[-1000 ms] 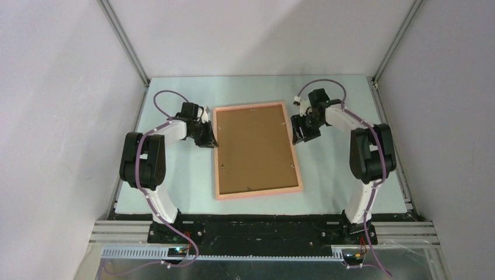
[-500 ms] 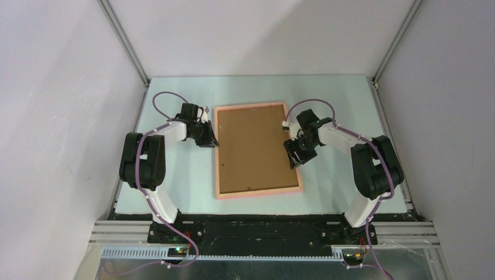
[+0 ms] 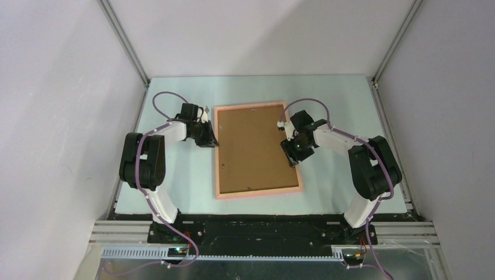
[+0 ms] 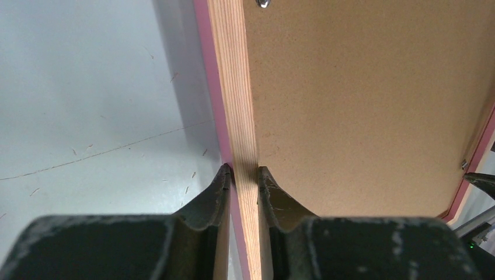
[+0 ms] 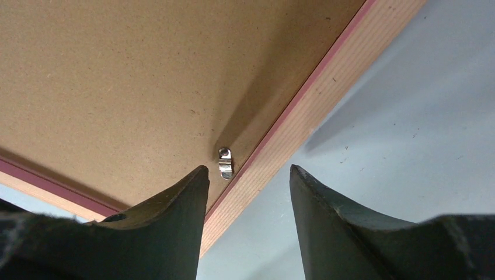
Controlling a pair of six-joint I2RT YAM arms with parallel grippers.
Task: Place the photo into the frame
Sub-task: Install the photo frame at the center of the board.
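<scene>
The salmon-pink frame (image 3: pixel 257 192) lies face down in the middle of the table, with the plain brown backing board (image 3: pixel 252 146) in it. The photo is not in view. My left gripper (image 3: pixel 211 139) is shut on the frame's left rail (image 4: pixel 233 87), one finger outside and one on the board side. My right gripper (image 3: pixel 290 153) is open and empty, hovering over the frame's right rail (image 5: pixel 327 87) about halfway down. A small metal clip (image 5: pixel 225 163) sits on the board (image 5: pixel 117 76) just ahead of its left finger.
The pale green table (image 3: pixel 338 105) is walled by grey panels on the left, back and right. Another metal clip (image 4: pixel 262 3) shows at the board's edge in the left wrist view. The right gripper's fingertip (image 4: pixel 481 179) shows at the frame's far side.
My right gripper has moved nearer and a little leftward along the frame's right rail, ending over the rail by the clip. My left gripper and the frame have not moved.
</scene>
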